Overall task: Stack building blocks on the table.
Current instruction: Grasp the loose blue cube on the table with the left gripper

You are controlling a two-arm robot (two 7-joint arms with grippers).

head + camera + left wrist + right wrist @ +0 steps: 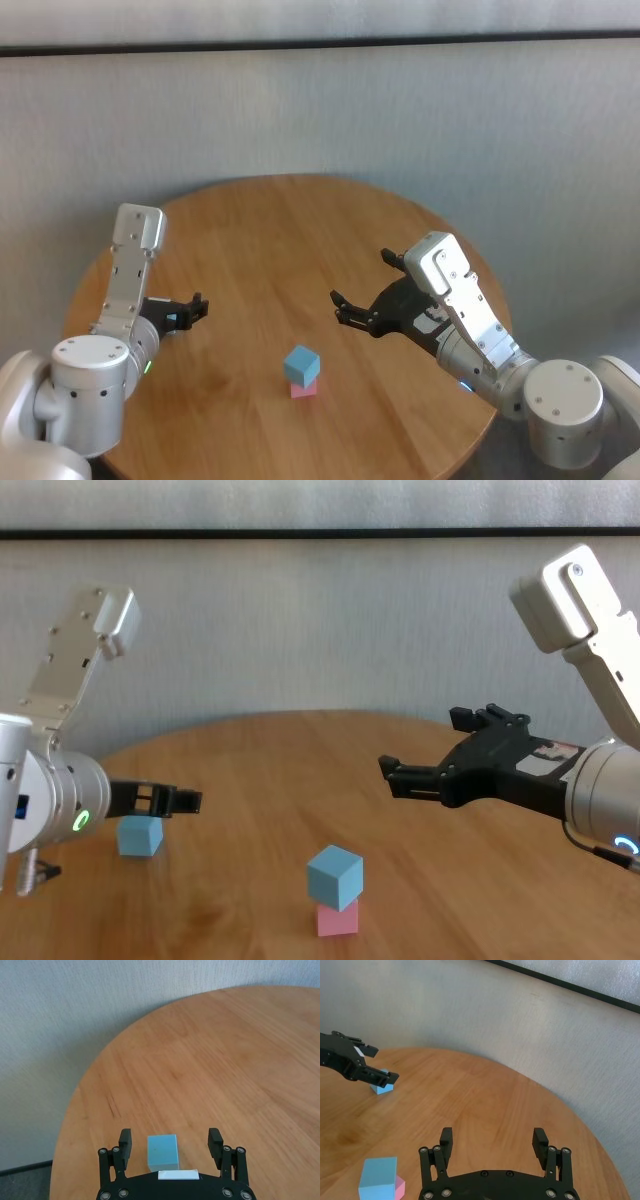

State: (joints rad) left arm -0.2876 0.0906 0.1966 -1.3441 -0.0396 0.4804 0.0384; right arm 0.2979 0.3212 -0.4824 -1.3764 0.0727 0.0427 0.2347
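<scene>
Blocks on the table (pixel 300 215): one blue block (pixel 301 365) sits on the pink block (pixel 304 390), a little turned, near the table's middle. The second blue block (pixel 139 836) lies alone on the wood, well to the left of this stack, between the spread fingers of the left gripper (pixel 170 1144), not touched. The right gripper (pixel 365 287) hovers to the right of the stack, also wide apart and holding nothing.

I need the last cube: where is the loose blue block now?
On the table's left side, the loose blue block sits under the open left gripper.
</scene>
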